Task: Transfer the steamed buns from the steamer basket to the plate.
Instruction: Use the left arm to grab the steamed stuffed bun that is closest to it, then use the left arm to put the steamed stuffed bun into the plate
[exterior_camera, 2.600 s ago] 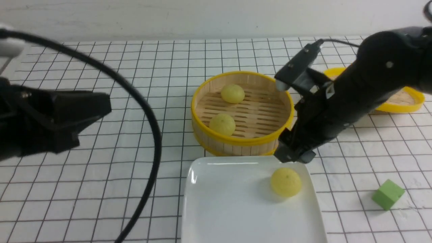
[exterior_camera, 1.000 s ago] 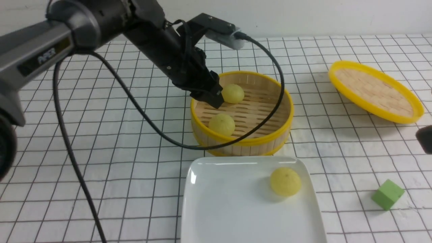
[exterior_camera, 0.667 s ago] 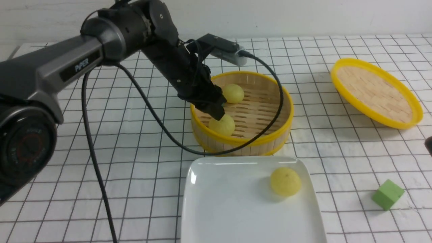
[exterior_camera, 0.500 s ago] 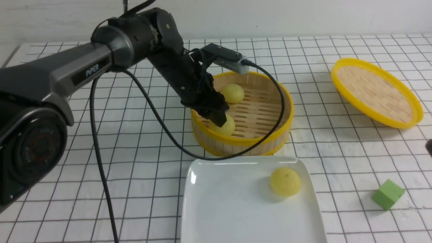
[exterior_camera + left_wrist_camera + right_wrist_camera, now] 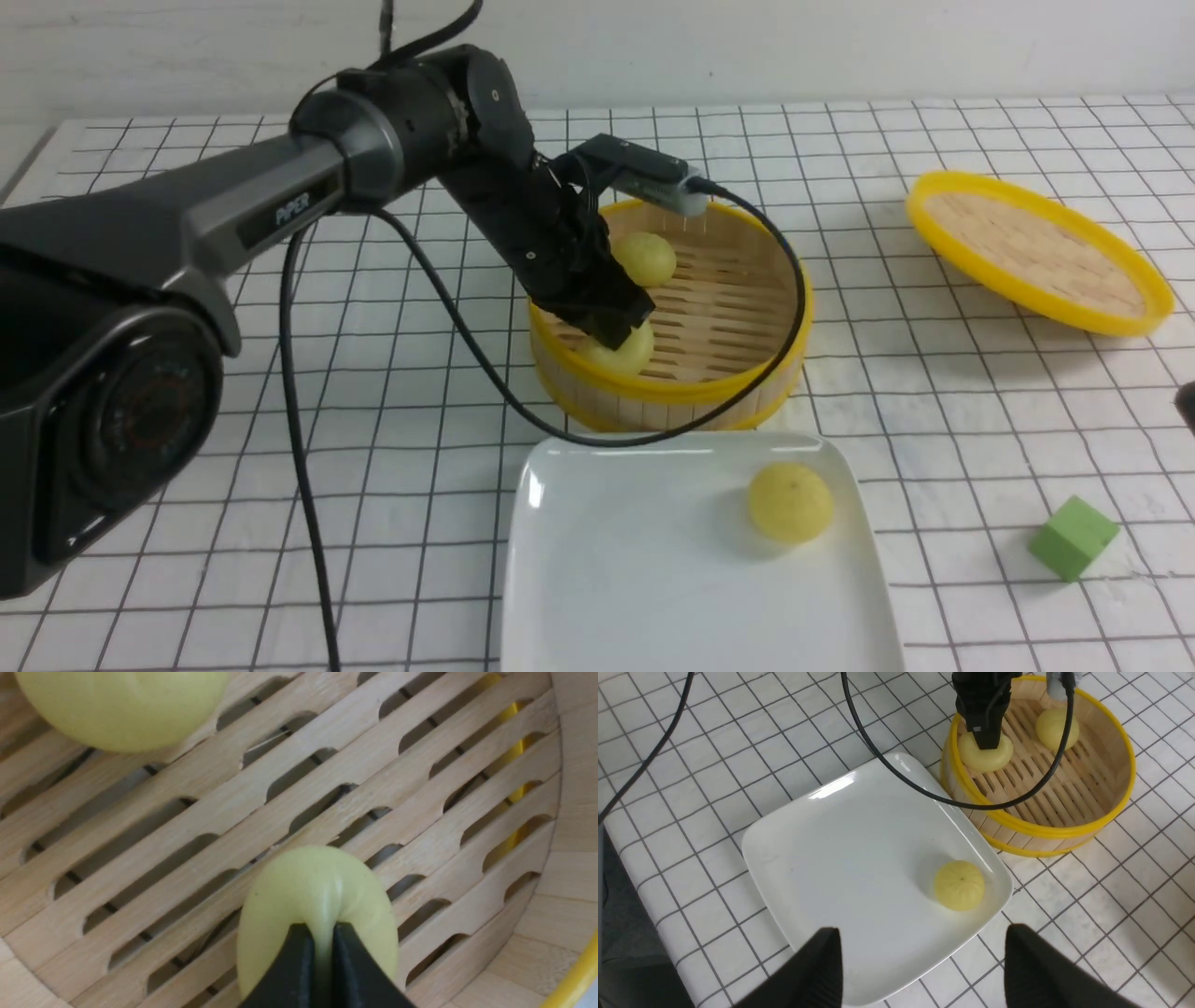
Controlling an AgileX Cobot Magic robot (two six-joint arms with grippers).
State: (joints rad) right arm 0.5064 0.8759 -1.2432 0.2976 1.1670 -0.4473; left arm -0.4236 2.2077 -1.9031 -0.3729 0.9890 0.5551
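My L pincer [image 5: 322, 933] just dropped into basket [image 5: 691, 392], jaws almost together, squeezing bun [image 5: 317, 882] nearest plate [image 5: 635, 579]; 2nd transfer's underway, I reckon.

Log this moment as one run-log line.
left gripper: shut on near bun in steamer basket | right gripper: open, empty | far bun: in basket | third bun: on plate

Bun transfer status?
Done: one bun on the plate. In hand: left gripper shut on a second bun, low inside the basket. Left: plating that one, then the third bun at the basket's far side. The right gripper is open, empty.
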